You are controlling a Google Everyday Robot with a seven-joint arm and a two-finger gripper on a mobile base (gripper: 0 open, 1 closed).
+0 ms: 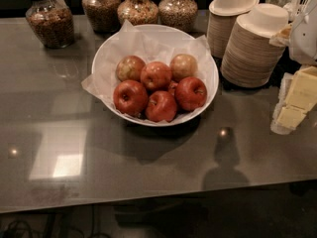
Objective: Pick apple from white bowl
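The white bowl (208,58), lined with crumpled white paper, stands on the grey counter at middle back. It holds several apples. The orange-red apple (156,75) lies in the middle of the pile, between two paler yellow-tan apples behind it and three darker glossy red apples in front. My gripper (295,105), white with pale yellow parts, is at the right edge of the view. It hangs over the counter well to the right of the bowl, apart from it, and holds nothing.
Two stacks of beige paper bowls (250,48) stand right behind and to the right of the white bowl, between it and my gripper. Several glass jars of grains (49,21) line the back edge. The counter's front edge (148,200) runs along the bottom.
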